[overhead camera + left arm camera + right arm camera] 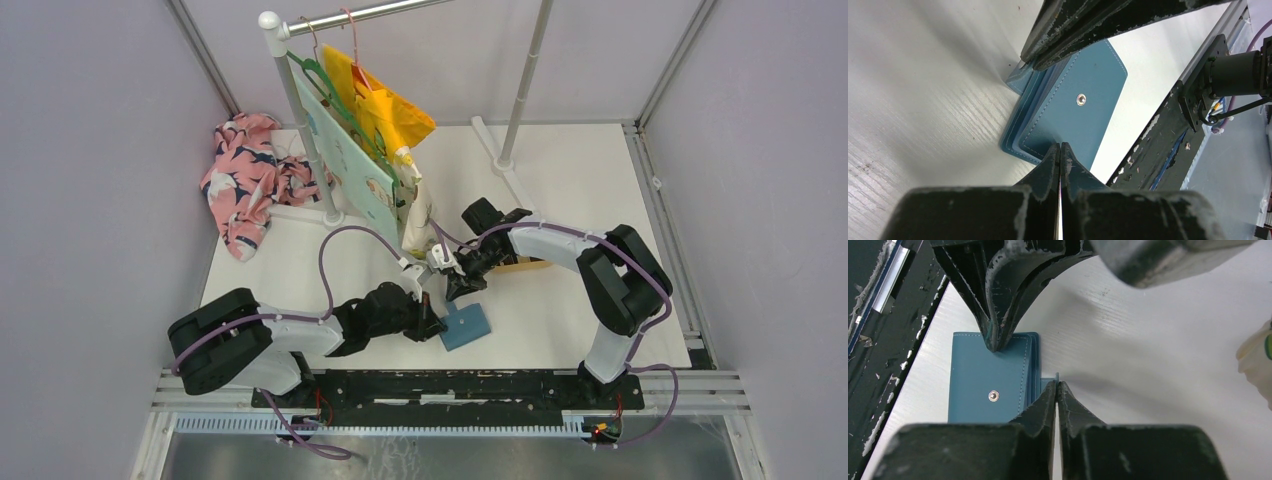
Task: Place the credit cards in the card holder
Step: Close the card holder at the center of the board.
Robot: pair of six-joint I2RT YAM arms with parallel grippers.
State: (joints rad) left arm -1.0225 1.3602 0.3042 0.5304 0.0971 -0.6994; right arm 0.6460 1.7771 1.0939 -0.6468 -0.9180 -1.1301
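- Left gripper (437,328): jaws fully closed, tips touching the card holder (466,326) at its edge.
- The card holder is teal-blue with a stitched border and a silver snap stud (993,396). It lies flat on the table (560,320) between both jaws.
- Right gripper (1056,383): jaws pinched on its thin teal flap.
- Inner slots hidden; near edge cut off behind the jaws.

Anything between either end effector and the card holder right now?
Nothing visible. The left end effector and the right end effector, both with jaws together, have their tips right at two different edges of the card holder. No credit cards show in any view.
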